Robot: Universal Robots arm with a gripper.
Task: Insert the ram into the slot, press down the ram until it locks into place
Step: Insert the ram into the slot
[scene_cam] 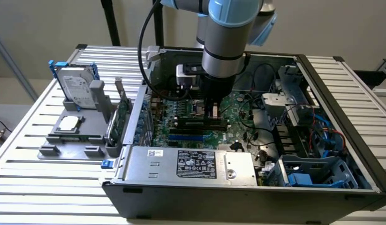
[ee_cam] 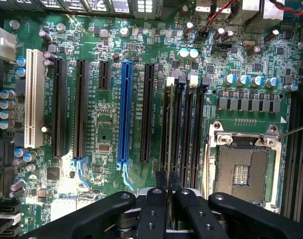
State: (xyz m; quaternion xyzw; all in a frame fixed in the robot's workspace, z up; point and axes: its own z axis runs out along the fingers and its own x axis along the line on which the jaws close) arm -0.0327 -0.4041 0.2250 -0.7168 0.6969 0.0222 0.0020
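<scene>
Pinching the ram edge-on in a nearly closed end effector, right over the black slot beside the processor socket — best to keep it square to the end clips, lower straight, press both ends evenly.
</scene>
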